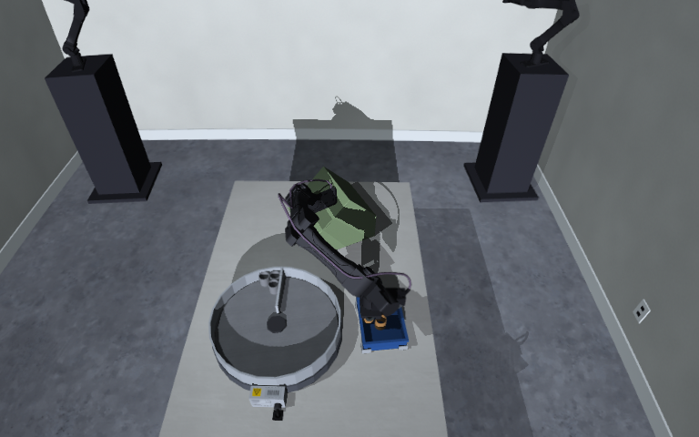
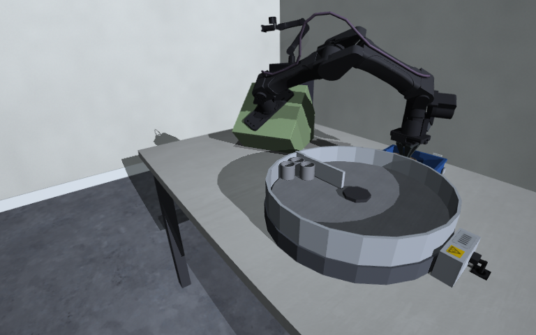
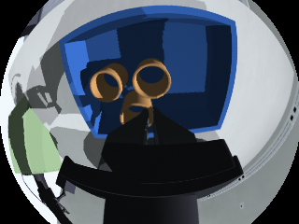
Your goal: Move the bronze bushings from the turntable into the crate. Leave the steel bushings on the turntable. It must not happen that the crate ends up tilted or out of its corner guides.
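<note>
My gripper (image 3: 150,111) hangs over the far end of the blue crate (image 1: 382,332) and is shut on the wall of a bronze bushing, held upright inside the crate. Two more bronze bushings (image 3: 107,82) (image 3: 153,78) stand in the crate just beyond it; they also show in the top view (image 1: 375,321). In the exterior view the gripper (image 2: 406,148) dips behind the turntable rim into the crate (image 2: 428,160). Three steel bushings (image 2: 296,168) stand clustered on the turntable (image 2: 361,209) beside its grey divider bar (image 2: 320,168); they also show in the top view (image 1: 270,278).
A green block (image 1: 342,212) carries the arm's base at the back of the table. A small control box (image 1: 267,395) with a yellow warning label sticks out of the turntable's front. Two black pedestals (image 1: 100,126) (image 1: 521,126) stand on the floor behind.
</note>
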